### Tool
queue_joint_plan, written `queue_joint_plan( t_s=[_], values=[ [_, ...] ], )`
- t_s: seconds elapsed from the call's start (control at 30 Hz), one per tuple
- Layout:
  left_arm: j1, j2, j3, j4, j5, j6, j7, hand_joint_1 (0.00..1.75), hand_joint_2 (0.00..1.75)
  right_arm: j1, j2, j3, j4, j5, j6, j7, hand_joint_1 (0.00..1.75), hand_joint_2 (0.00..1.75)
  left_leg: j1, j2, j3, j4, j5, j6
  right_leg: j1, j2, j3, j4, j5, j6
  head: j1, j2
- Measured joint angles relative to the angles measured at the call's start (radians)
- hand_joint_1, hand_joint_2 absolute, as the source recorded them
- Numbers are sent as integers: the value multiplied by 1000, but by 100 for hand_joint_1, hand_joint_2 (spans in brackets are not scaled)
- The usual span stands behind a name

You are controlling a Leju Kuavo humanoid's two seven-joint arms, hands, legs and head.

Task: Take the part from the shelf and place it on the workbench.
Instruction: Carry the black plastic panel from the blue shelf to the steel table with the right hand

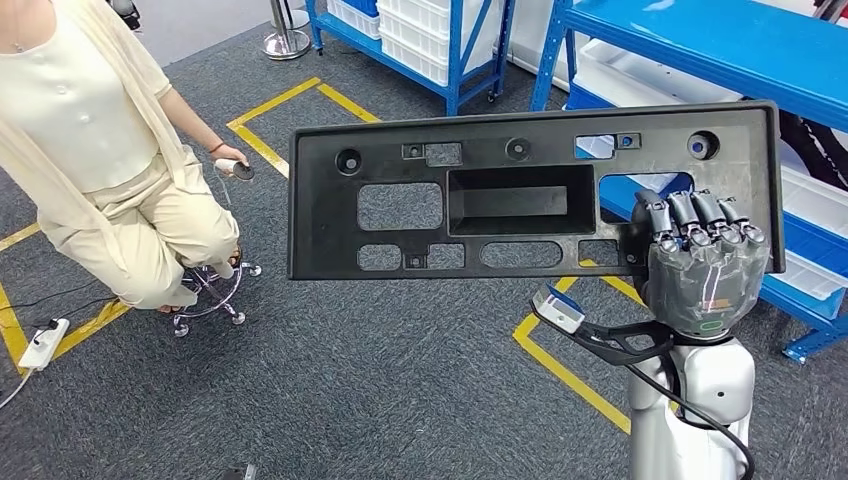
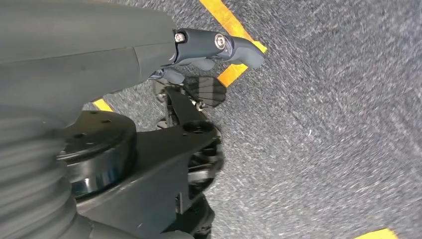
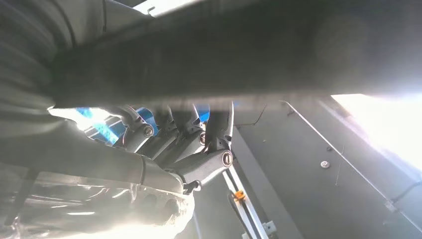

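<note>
A long black plastic part [image 1: 520, 190] with several cut-outs and a central recess is held up level in front of me in the head view. My right hand [image 1: 705, 270] grips its right end, fingers over its near face. In the right wrist view the part [image 3: 224, 59] is a dark band close to the camera, with the right hand's fingers [image 3: 199, 149] curled onto it. My left hand [image 2: 209, 50] hangs over the grey carpet with its thumb out and nothing in it.
A person [image 1: 100, 150] in cream clothes sits on a stool [image 1: 210, 295] at the left, holding a small device. Blue shelves [image 1: 720, 40] with white bins [image 1: 430, 30] stand behind and to the right. Yellow floor tape [image 1: 570, 370] and a power strip [image 1: 45, 342] lie on the carpet.
</note>
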Motion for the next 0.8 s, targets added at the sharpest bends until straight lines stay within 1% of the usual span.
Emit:
queue_joint_plan(
  t_s=[0.03,0.07,0.1,0.13,0.17,0.2,0.23,0.27,0.3,0.33,0.37,0.4,0.43,0.47,0.5,0.53,0.57,0.6,0.63,0.67,0.7,0.73,0.77,0.8],
  values=[
    [1,0,0,0,2,3,2,0,175,2,0,-1,0,0,0,8,175,175,3,13,-37,68,-26,-5,2,-9,1,0,-2,-3,-1,0],
    [4,0,0,0,4,5,4,0,175,3,0,-1,0,0,0,18,175,175,6,18,-64,111,-35,-8,4,-19,2,0,-3,-5,-1,0],
    [7,0,1,0,7,6,5,0,175,3,0,0,0,0,0,29,175,175,8,22,-72,116,-24,-9,4,-28,3,0,-5,-5,-1,0],
    [10,0,1,1,10,6,5,0,175,3,-1,2,1,0,0,42,175,175,9,26,-55,76,5,-9,5,-36,5,0,-7,-4,-1,0],
    [13,1,1,1,13,6,5,0,175,3,-3,6,2,0,0,56,175,175,9,36,-22,8,43,-6,5,-44,8,0,-10,-2,-2,0],
    [14,1,1,1,16,6,3,0,175,3,-5,11,2,0,0,72,175,175,6,55,15,-66,73,0,7,-52,12,0,-13,1,-2,0],
    [15,1,1,1,17,6,2,0,175,2,-9,16,4,0,0,89,175,175,2,71,46,-124,94,6,11,-58,14,1,-16,5,-1,0],
    [15,1,1,1,19,6,0,0,175,0,-16,25,6,0,0,110,175,175,-3,80,62,-156,101,12,13,-65,16,1,-19,10,-1,0],
    [15,1,1,1,21,7,-2,0,175,-2,-25,36,9,0,0,132,175,175,-8,82,67,-168,100,17,15,-72,17,0,-22,15,-1,0],
    [16,1,1,1,24,7,-2,0,175,-6,-36,48,15,0,0,155,175,175,-10,71,65,-169,101,21,15,-80,19,-2,-23,21,-2,0],
    [17,1,1,1,28,7,-3,0,175,-11,-48,63,20,1,0,175,175,175,-8,60,68,-175,104,28,15,-83,19,-1,-26,26,-3,0],
    [19,1,2,1,32,8,-4,0,175,-16,-59,76,26,1,0,189,175,175,-6,51,72,-182,107,34,15,-76,17,8,-34,29,-2,0],
    [20,1,2,1,37,8,-5,0,175,-21,-71,88,31,1,0,200,175,175,-4,42,77,-189,112,40,15,-61,7,35,-49,30,-1,0],
    [20,1,3,1,41,9,-6,0,175,-24,-81,99,38,1,0,208,175,175,-1,32,81,-193,115,45,14,-40,-15,83,-73,27,1,0],
    [20,1,5,1,44,9,-7,0,175,-27,-91,109,46,1,0,215,175,175,-2,22,82,-194,115,47,12,-21,-44,146,-100,22,3,0],
    [20,1,7,1,48,9,-8,0,175,-29,-99,118,54,0,0,221,175,175,-2,10,82,-193,115,48,11,-11,-81,216,-125,19,4,0],
    [22,1,10,2,50,9,-8,0,175,-30,-106,125,63,0,0,224,175,175,-2,-2,81,-193,115,48,10,-6,-112,272,-142,19,6,0],
    [25,1,12,2,52,9,-8,0,175,-30,-111,131,70,0,0,227,175,175,-2,-15,82,-192,115,48,9,-4,-128,294,-141,25,7,0],
    [27,1,14,2,54,10,-8,0,175,-32,-115,136,76,0,0,228,175,175,-2,-29,82,-192,114,47,7,-2,-127,278,-124,33,8,0],
    [30,1,16,3,54,10,-8,0,175,-35,-118,140,80,0,0,231,175,175,-1,-42,83,-190,114,45,3,2,-104,220,-91,44,8,0],
    [32,2,17,4,55,10,-8,0,175,-40,-122,146,86,0,0,235,175,175,-1,-55,83,-187,112,41,-3,13,-73,143,-56,55,9,0],
    [33,2,18,4,56,11,-8,0,175,-47,-125,152,92,0,0,240,175,175,-2,-66,82,-183,109,36,-5,23,-43,77,-30,60,9,0],
    [34,3,19,5,57,12,-8,0,175,-53,-128,158,98,0,0,247,175,175,-4,-74,78,-179,107,31,-7,31,-23,33,-13,60,8,0],
    [36,4,19,5,58,14,-8,0,175,-58,-131,164,104,0,0,252,175,175,-4,-80,74,-175,105,27,-6,35,-15,15,-8,56,7,0]
  ],
)
